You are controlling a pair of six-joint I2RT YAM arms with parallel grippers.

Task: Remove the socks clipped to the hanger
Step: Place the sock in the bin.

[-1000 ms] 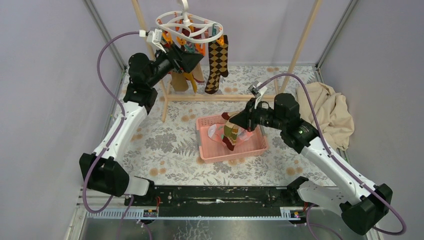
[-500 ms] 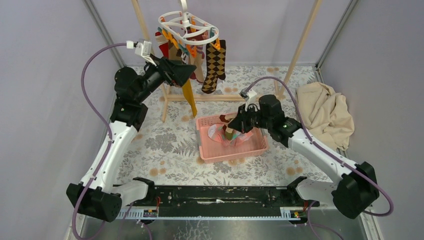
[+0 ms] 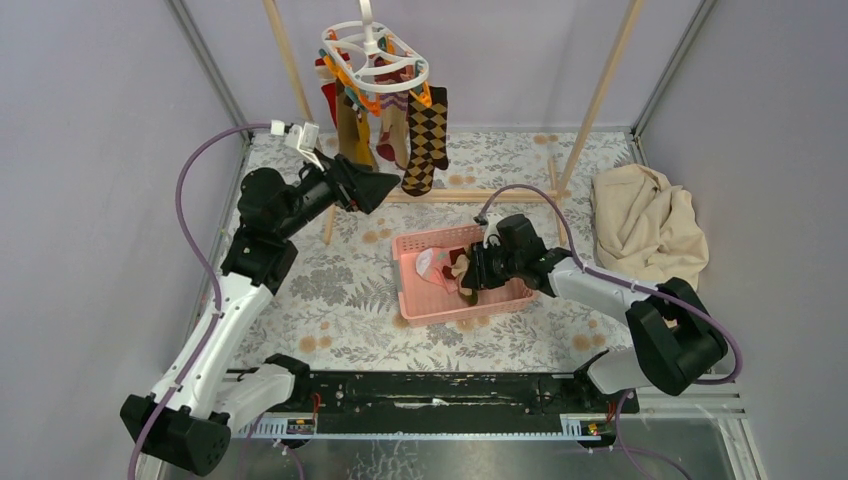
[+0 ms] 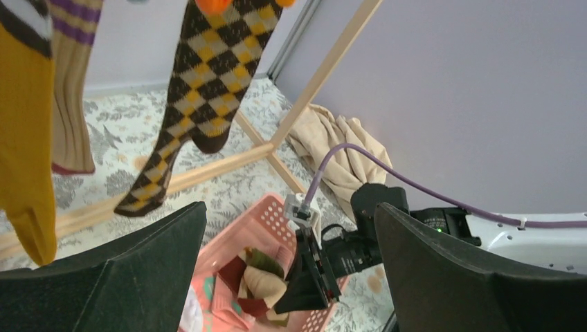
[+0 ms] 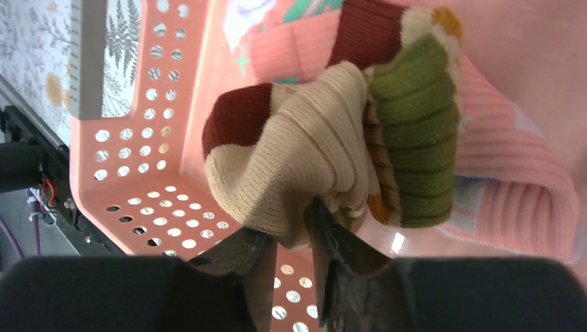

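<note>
Clipped socks [image 3: 425, 130] hang lengthwise, toes down, from the hanger [image 3: 372, 44]
The left gripper [image 3: 385, 187] gapes wide; the right gripper's [image 5: 304, 232] fingers flank a crumpled sock [image 5: 325, 138] in the pink basket [image 5: 138, 173], pinch unclear.

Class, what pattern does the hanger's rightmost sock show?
The sock shows brown-and-yellow argyle diamonds; clearest in left wrist view.

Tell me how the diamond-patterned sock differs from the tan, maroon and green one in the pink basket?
The diamond-patterned sock hangs full length from the hanger; the tan, maroon and green sock lies crumpled in the pink basket. The first has small brown and yellow diamonds, the second broad colour blocks. No gripper touches the hanging one; the right gripper is at the crumpled one. Both are knitted socks.
</note>
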